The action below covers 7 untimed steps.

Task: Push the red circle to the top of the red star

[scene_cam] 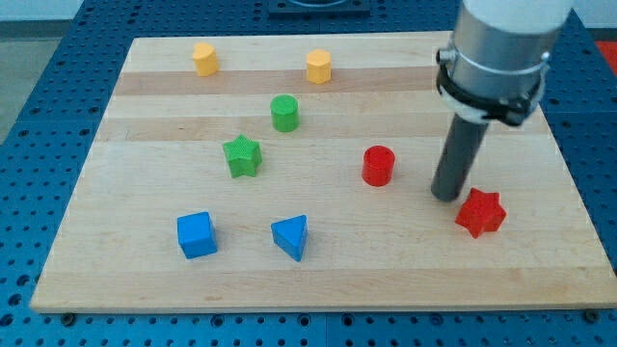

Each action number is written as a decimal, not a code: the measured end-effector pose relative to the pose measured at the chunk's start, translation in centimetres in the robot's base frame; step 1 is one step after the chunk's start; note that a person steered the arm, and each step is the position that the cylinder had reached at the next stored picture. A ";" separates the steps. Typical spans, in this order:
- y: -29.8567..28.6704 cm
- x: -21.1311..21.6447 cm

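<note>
The red circle [378, 165] stands on the wooden board right of centre. The red star [480, 213] lies lower and further to the view's right. My tip [445, 194] rests on the board between them, just up and left of the red star and to the right of the red circle. It touches neither block clearly, though it stands very near the star's upper left point.
A green circle [284, 113] and a green star [242, 155] sit left of centre. A blue cube [197, 234] and a blue triangle [290, 237] lie at the lower left. Two yellow blocks [204, 59] [319, 66] stand near the top edge.
</note>
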State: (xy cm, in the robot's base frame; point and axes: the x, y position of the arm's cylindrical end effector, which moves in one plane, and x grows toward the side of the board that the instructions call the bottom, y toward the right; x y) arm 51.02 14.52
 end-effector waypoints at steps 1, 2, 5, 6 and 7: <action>1.1 3.3; 0.9 2.1; -14.5 -6.0; -16.0 -9.6; -11.1 -8.2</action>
State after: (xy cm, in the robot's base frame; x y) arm 42.78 3.41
